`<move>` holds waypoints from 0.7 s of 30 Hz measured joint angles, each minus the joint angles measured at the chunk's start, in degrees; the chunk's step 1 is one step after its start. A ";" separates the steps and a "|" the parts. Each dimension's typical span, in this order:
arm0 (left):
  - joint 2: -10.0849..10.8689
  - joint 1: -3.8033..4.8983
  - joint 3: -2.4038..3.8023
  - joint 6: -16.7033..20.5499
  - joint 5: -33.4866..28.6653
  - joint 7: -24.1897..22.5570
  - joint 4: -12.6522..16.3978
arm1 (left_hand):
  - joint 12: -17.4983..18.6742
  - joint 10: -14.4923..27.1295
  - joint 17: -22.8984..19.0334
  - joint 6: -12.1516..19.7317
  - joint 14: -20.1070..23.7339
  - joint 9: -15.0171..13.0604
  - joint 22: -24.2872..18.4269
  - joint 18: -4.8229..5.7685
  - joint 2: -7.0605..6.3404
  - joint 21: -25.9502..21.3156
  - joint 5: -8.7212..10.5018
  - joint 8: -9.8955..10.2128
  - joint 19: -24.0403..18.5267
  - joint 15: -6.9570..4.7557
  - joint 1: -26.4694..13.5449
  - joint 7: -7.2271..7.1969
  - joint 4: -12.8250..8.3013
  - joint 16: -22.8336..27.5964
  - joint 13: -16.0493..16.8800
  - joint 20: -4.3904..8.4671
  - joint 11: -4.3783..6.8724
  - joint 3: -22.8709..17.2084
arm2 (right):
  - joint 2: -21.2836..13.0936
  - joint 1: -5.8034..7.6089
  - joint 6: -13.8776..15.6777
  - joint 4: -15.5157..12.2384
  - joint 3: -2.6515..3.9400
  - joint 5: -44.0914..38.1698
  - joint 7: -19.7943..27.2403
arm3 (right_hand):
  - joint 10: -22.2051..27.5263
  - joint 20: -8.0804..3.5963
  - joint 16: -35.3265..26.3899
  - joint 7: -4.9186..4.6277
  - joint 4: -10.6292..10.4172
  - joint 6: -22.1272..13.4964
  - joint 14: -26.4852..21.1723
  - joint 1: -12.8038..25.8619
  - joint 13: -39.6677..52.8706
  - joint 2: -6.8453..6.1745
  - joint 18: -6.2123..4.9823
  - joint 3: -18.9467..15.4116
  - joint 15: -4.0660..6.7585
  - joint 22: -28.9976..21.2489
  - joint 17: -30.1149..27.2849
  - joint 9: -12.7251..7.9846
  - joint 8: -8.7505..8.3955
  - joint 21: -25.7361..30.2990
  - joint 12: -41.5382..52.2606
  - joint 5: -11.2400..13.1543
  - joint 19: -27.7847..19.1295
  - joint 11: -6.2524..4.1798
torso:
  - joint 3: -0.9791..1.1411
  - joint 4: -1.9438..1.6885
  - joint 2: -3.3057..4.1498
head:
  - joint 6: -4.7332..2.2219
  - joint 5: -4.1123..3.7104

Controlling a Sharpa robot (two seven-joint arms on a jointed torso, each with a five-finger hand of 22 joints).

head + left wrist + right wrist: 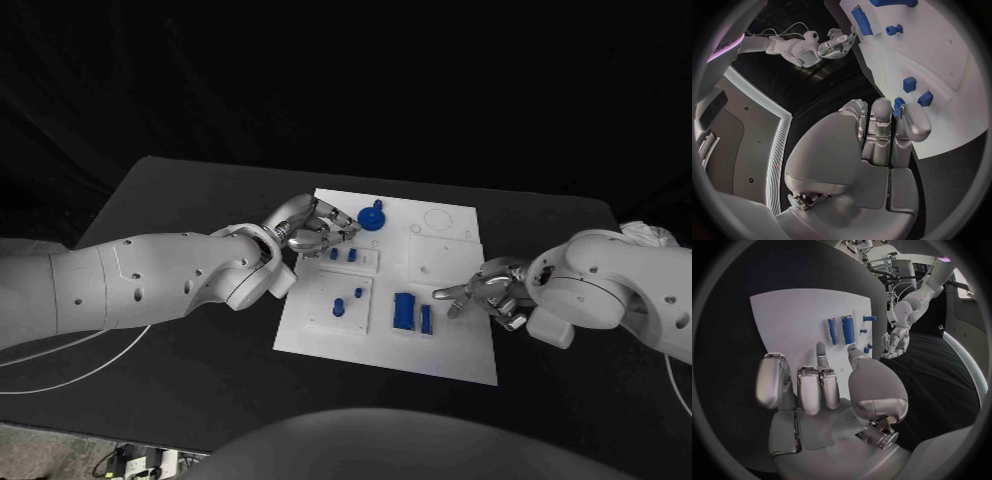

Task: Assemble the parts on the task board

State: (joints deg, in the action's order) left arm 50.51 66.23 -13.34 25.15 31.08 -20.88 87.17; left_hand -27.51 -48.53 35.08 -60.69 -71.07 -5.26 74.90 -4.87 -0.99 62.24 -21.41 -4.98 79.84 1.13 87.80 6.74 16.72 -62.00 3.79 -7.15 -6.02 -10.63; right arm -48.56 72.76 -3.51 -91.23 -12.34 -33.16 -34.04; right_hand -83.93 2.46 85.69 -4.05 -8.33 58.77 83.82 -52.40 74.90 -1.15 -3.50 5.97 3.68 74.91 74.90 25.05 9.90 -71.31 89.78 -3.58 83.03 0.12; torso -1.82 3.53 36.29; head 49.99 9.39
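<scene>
Flat white rectangular task board (447, 350), lying on the black worktop (173, 200) between the two robot hands. Round blue knob-like part (372, 218) standing just beside the fingertips of the left robot hand (310, 232). Two small blue pegs (343, 255) close below that robot hand, two more small blue pieces (346, 300) farther toward the near edge. Wider blue block (404, 311) and slim blue bar (427, 318) lying side by side, just beside the fingertips of the right robot hand (490, 295).

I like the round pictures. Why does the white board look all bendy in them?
Both wrist views use a fisheye lens, so the task board's straight edges curve there; in the head view the same board keeps straight edges, bright against the black table.
</scene>
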 measured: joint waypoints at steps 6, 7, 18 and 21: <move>0.69 0.01 0.07 0.25 -0.48 -1.93 1.02 | -0.46 0.00 -1.05 0.00 1.06 0.00 0.00 0.00 -1.04 -1.85 0.00 0.00 -0.81 0.73 -3.41 0.00 0.16 0.17 0.05 -0.53 0.00 1.17 | -7.00 0.94 4.43 -5.75 -0.01 1.59 9.55 | -0.12 -0.49 -2.21 1.22 -5.16 3.29 0.21 2.86 0.00 1.97 -0.15 -3.68 0.65 0.00 0.05 3.12 4.31 3.22 -0.54 -2.70 -1.16 -1.15 | -0.12 0.08 -0.15 | 0.00 0.01; 0.87 0.03 0.10 0.37 -0.75 -2.63 1.24 | -0.78 0.00 -2.72 0.00 2.87 0.01 0.00 -0.51 -1.28 -4.56 0.00 0.00 -2.27 0.88 -4.68 0.00 0.11 1.32 0.13 -0.65 0.00 1.96 | -8.01 1.02 5.32 -6.50 -0.01 2.38 12.06 | -0.12 -0.27 -6.89 0.97 -6.24 3.04 0.18 2.33 0.00 2.49 -1.50 -4.25 0.62 -0.01 0.04 3.63 4.68 8.69 -4.32 -3.41 -3.99 -1.15 | -0.16 0.12 -0.21 | 0.00 0.00; 2.08 0.37 0.35 -0.95 -10.66 -12.47 2.48 | 15.86 35.26 -31.58 24.38 69.77 2.64 -46.92 -0.92 -16.40 -60.58 12.71 2.52 -73.95 -2.77 -20.88 -6.00 0.63 56.19 -1.44 -0.53 8.15 26.78 | -11.31 -0.09 8.38 -6.40 -0.02 15.93 47.02 | 83.14 12.84 -85.44 10.81 -8.14 -41.77 -83.36 -8.05 -68.11 3.74 -0.46 -13.27 -8.59 -72.94 -74.15 -15.84 -7.72 71.10 -88.72 -0.17 -82.48 -1.26 | -0.97 1.31 -1.64 | 0.00 0.74; 2.26 0.37 0.35 -2.44 -13.55 -14.36 2.61 | 18.75 40.00 -33.98 30.96 71.02 2.82 -58.73 0.14 -16.83 -61.37 14.59 2.56 -78.07 -3.09 -22.86 -10.03 0.56 60.26 -1.63 -1.21 12.35 27.13 | -11.44 -0.64 7.40 -6.13 -0.02 18.17 52.38 | 83.92 12.80 -85.52 11.70 -8.18 -43.41 -83.56 -9.28 -74.11 4.86 -1.81 -15.64 -8.40 -74.63 -74.73 -19.40 -7.78 71.11 -89.57 0.39 -82.85 -3.42 | -0.97 1.44 -1.81 | 0.00 0.43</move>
State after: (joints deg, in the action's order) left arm 52.77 66.60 -12.99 22.71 17.53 -35.24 89.78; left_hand -8.76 -8.54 1.10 -29.73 -0.04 -2.44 16.17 -4.73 -17.82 0.87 -6.82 -2.42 1.77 -1.95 64.93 -3.30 17.29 -1.74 2.16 -8.36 6.33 16.51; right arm -60.00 72.12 3.89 -97.36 -12.36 -14.98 18.34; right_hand -0.01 15.26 0.16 7.65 -16.51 15.36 0.26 -61.69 0.79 3.71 -5.31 -9.67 -4.72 0.28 0.17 5.64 2.12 -0.20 0.20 -3.19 0.18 -3.30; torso -2.80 4.98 34.49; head 49.99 9.83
